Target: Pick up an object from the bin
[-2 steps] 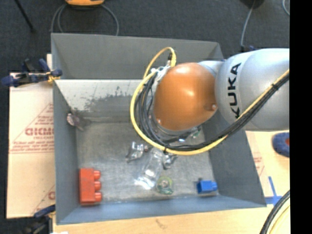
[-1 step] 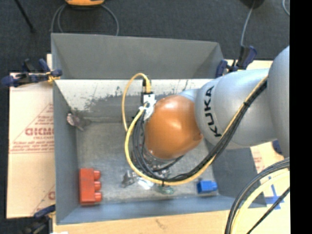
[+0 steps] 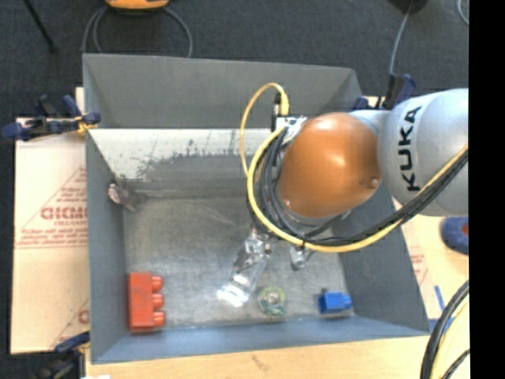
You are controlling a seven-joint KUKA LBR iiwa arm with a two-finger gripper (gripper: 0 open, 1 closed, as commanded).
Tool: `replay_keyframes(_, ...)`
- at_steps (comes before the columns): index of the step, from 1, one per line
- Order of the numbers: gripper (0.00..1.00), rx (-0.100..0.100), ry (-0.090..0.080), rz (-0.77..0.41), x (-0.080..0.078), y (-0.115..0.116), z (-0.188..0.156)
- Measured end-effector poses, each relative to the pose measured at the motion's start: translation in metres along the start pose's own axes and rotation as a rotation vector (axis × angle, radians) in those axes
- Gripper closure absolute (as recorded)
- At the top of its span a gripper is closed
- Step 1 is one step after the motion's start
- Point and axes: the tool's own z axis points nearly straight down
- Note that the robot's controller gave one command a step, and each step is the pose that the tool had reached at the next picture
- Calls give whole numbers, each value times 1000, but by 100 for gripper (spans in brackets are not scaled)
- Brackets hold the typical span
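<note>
My gripper (image 3: pixel 278 253) hangs low over the middle of the bin floor, below the orange wrist cover. Its two fingertips stand apart, so it is open, and nothing shows between them. A clear, shiny plastic piece (image 3: pixel 239 283) lies slanted on the floor, its upper end right by the left fingertip (image 3: pixel 256 248); whether they touch I cannot tell. A small round clear-greenish thing (image 3: pixel 272 301) lies just below the gripper, near the front wall. A small blue block (image 3: pixel 334 302) sits to the lower right of the gripper.
A red toy brick (image 3: pixel 145 299) lies in the front left corner. A small grey-pink thing (image 3: pixel 120 193) rests against the back left wall. The arm and its yellow and black cables cover the bin's right half.
</note>
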Motion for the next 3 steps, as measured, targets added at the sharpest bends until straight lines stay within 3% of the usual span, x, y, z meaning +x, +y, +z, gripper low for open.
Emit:
replay_keyframes(1, 0, -10, -7, -553, -25, 49, 70)
replay_keyframes(2, 100, -7, -6, -547, -24, 47, 69)
replay_keyframes(3, 100, -1, -3, -525, -19, 42, -72)
